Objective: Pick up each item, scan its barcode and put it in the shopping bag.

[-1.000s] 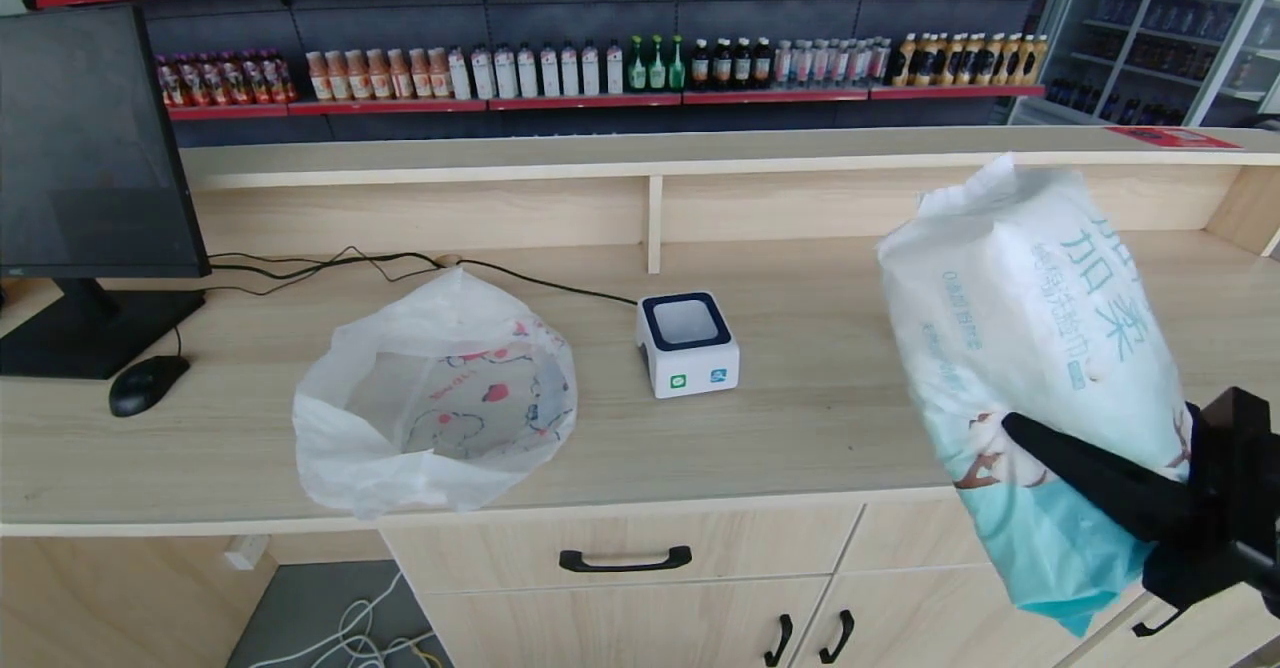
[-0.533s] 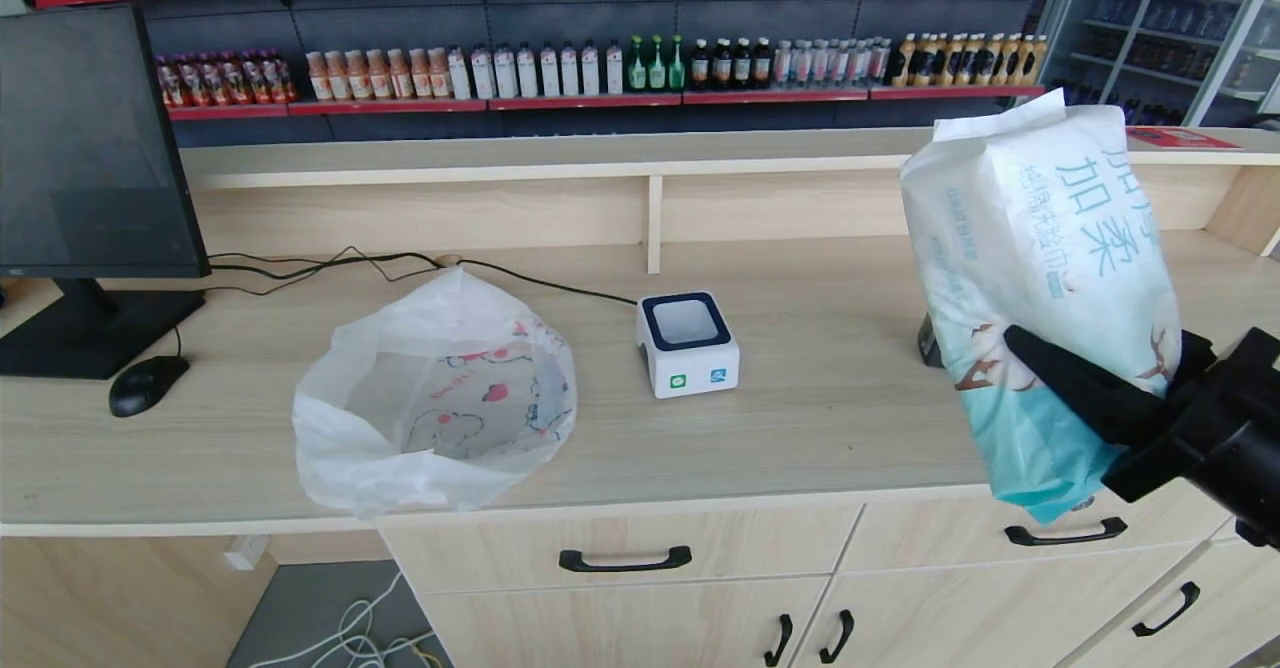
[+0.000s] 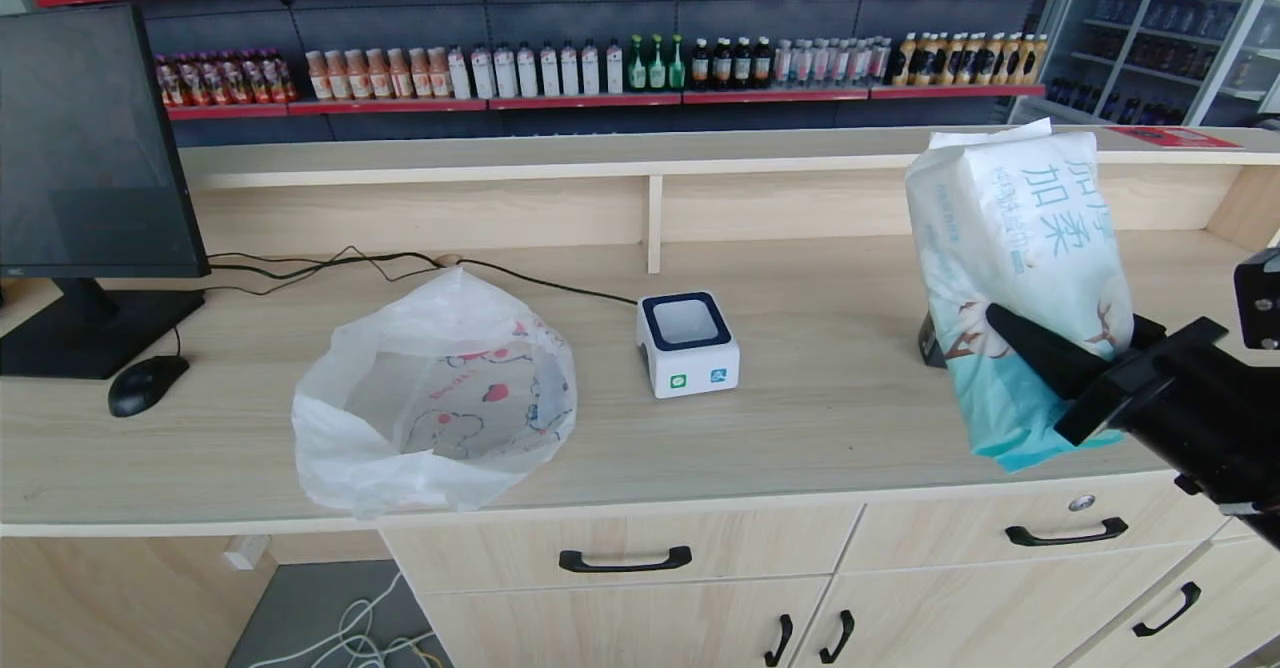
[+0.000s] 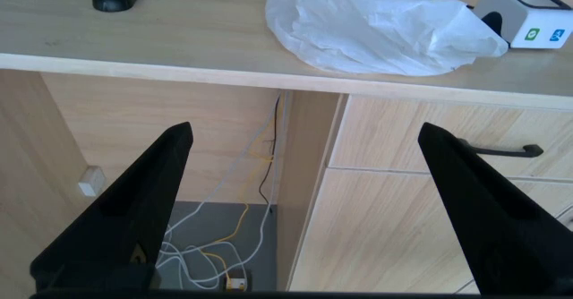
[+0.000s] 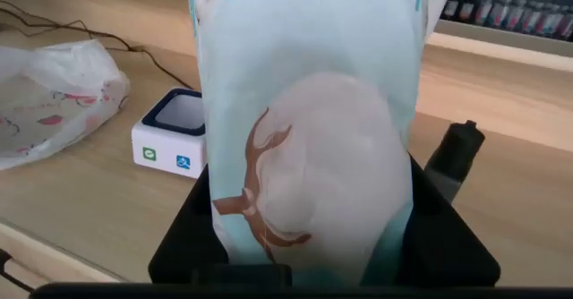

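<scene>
Tissue pack (image 3: 1020, 248), white and teal, is held nearly upright over the near edge of the worktop (image 3: 820, 418), at 3 o'clock from the scanner (image 3: 687, 343) and well apart from it. The right pincer (image 3: 1070, 336) is clamped across its lower half, one finger on each side. The shopping bag (image 3: 430, 398) lies open-mouthed at 9 o'clock from the scanner. The left pincer (image 4: 304, 133) hangs wide open, holding nothing, below the worktop's front edge.

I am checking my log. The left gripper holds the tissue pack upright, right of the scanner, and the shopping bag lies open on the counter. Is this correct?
Not quite: the right gripper holds the tissue pack, as the head view shows; the left gripper is open and empty. The rest stands: pack upright, right of the scanner, shopping bag open on the counter.
</scene>
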Controlling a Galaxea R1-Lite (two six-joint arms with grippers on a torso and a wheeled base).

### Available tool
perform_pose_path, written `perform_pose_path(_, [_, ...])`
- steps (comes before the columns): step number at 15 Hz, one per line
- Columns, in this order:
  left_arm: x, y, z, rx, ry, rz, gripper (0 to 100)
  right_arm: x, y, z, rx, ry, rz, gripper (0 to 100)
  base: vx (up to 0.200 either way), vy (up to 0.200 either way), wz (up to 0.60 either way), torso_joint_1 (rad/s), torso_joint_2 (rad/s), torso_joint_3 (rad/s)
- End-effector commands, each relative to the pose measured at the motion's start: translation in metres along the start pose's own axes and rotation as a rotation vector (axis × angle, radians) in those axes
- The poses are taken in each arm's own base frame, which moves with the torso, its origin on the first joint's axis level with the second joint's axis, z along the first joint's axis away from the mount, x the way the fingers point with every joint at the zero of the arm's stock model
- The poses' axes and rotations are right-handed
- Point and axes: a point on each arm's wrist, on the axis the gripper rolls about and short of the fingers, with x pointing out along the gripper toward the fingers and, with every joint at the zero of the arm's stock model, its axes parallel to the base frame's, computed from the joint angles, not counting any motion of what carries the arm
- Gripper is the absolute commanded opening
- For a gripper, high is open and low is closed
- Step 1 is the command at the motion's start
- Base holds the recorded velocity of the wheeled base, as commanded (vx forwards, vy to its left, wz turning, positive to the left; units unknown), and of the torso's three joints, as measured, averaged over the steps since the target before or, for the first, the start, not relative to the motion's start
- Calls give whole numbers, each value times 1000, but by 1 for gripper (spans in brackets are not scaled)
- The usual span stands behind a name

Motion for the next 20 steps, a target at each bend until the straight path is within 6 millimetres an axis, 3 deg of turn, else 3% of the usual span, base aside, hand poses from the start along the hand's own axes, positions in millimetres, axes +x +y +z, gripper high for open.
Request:
perform_pose_path(1, [0,0,0,-1,0,1,100,7,0,-18,40,65,2,0,0,0,0,0,0,0])
perform_pose_path(6, [0,0,0,-1,0,1,100,-1,4,-25,61,102,13,0,0,0,0,0,0,0])
perform_pose_path(10, [0,0,0,-2,0,1,100,-4,10,-27,69,114,37,0,0,200,0,5,1,4])
perform_pose_path(15, [0,0,0,-1,-2,-1,100,0,24,-23,93,89,103,0,0,200,0,5,3,0])
perform_pose_path(20, [0,0,0,-2,0,1,100,11,34,-29,104,104,149,0,0,0,0,0,0,0])
